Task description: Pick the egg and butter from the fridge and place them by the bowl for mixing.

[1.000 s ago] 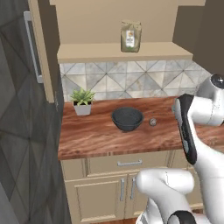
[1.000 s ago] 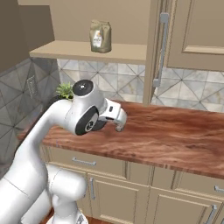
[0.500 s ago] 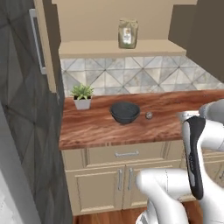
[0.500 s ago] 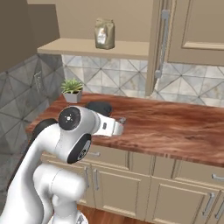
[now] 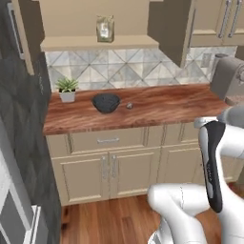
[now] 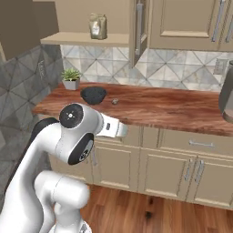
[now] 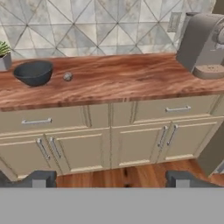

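The dark grey bowl [image 5: 106, 102] [image 6: 93, 94] [image 7: 34, 72] sits on the wooden counter [image 5: 162, 107]. The egg [image 5: 129, 106] [image 6: 115, 101] [image 7: 68, 77], a tiny brownish-grey ball, lies just to its right, a little apart. My gripper [image 7: 111, 180] is open and empty, well back from the counter and facing the cabinet fronts. The grey fridge [image 5: 19, 124] stands just past the counter's right end. The butter is out of view.
A small potted plant [image 5: 66, 90] [image 6: 71, 79] stands left of the bowl. A grey coffee machine [image 7: 203, 43] [image 5: 228, 76] sits at the counter's right end. A bag [image 6: 97, 26] rests on the shelf above. Wooden floor [image 6: 150, 209] lies before the tan cabinets.
The base has backed away from the counter, so the whole scene has shifted and looks farther off. Bowl and egg keep their places on the counter. The gripper stays open.
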Tool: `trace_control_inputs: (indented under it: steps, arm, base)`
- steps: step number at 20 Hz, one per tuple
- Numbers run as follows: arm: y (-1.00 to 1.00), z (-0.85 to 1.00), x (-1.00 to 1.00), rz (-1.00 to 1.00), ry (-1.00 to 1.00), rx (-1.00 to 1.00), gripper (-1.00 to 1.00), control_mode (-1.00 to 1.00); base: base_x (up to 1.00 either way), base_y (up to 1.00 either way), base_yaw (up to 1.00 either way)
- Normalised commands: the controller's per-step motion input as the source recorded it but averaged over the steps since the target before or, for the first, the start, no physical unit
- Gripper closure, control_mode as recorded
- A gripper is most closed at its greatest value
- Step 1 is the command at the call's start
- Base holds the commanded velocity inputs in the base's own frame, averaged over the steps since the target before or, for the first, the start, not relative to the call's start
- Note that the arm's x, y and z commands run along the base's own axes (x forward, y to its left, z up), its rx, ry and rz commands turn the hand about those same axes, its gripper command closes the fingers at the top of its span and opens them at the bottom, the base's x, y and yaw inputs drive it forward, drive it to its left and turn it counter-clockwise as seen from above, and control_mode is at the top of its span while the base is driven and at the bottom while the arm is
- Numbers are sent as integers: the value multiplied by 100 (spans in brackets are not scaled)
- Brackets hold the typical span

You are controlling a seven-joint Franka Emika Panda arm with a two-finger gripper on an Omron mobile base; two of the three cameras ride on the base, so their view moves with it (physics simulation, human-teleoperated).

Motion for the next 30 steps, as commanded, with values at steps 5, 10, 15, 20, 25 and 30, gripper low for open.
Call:
trace_control_inputs:
  steps: [5, 10, 15, 20, 25, 30]
  arm:
    - [0, 0, 0, 0, 0, 0, -100, 100]
    - [0, 0, 0, 0, 0, 0, -100, 100]
    - [0, 0, 0, 0, 0, 0, -100, 100]
    - [0, 0, 0, 0, 0, 0, -100, 100]
    - [0, 0, 0, 0, 0, 0, -100, 100]
    - [0, 0, 0, 0, 0, 0, -100, 100]
  base:
    - [-48, -100, -7]
    - [-62, -100, 0]
    - [-100, -93, 0]
    - [-99, -99, -2]
    - [-91, -100, -2]
    - [-30, -100, 0]
